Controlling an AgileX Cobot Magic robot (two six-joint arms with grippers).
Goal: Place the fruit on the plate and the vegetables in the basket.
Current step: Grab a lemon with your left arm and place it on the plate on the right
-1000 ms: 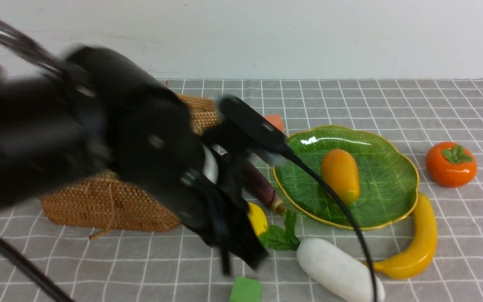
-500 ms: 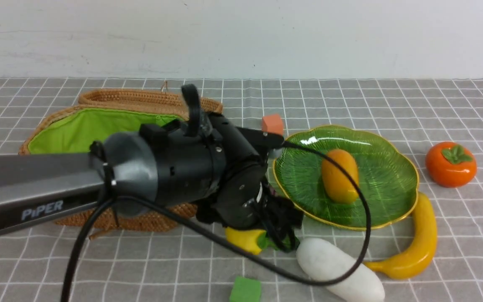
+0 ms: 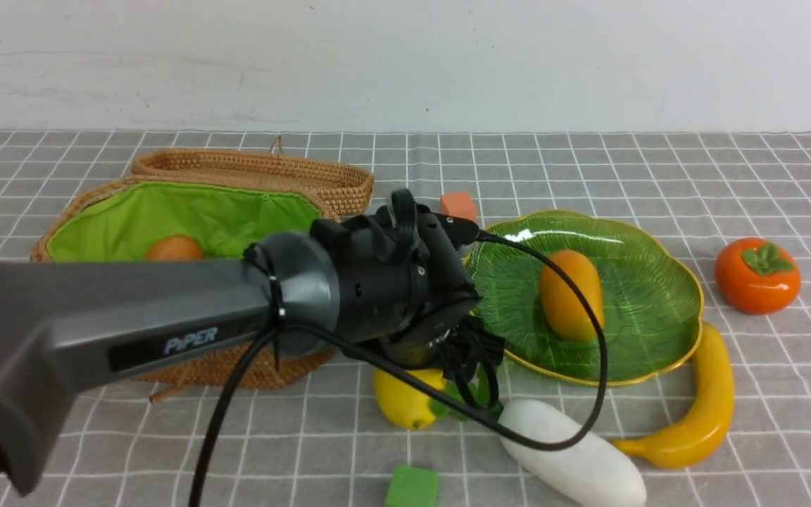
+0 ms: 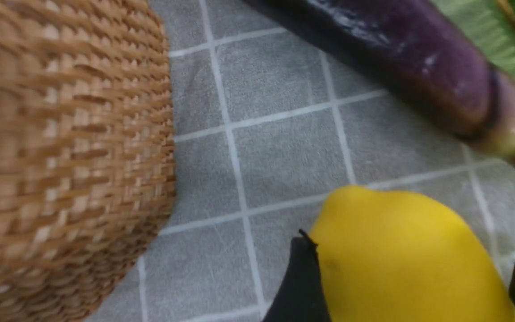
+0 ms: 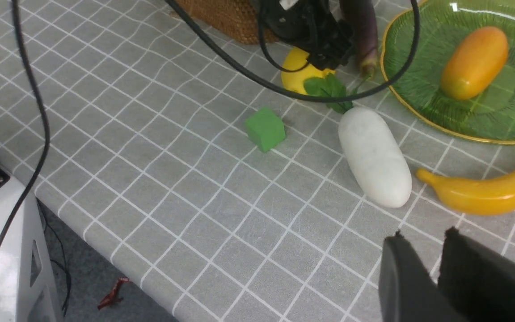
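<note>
My left gripper (image 3: 472, 384) points down at the yellow lemon (image 3: 405, 401) in front of the basket (image 3: 82, 204). In the left wrist view the left gripper (image 4: 416, 250) is open, one finger (image 4: 302, 281) against the lemon (image 4: 400, 264), the other a little off it. The purple eggplant (image 4: 396, 58) lies just beyond, along the plate's edge. A mango (image 3: 571, 294) lies on the green plate (image 3: 645, 282). The potato (image 3: 174, 248) rests in the basket. The banana (image 3: 694, 415), persimmon (image 3: 757, 274) and white radish (image 3: 567, 458) lie on the cloth. My right gripper (image 5: 424, 236) hovers narrowly open and empty near the banana (image 5: 485, 194).
A green cube (image 3: 412, 487) sits near the front edge and an orange cube (image 3: 457, 205) behind the plate. The basket's lid (image 3: 236, 165) lies open at the back. The left arm's cable (image 3: 588, 394) loops over the plate and radish. The table edge (image 5: 105, 250) drops off near the right gripper.
The left arm has come out of a blurred sweep and settled low over the lemon, uncovering the basket's inside. The lemon has shifted slightly toward the front. The other fruit has not moved.
</note>
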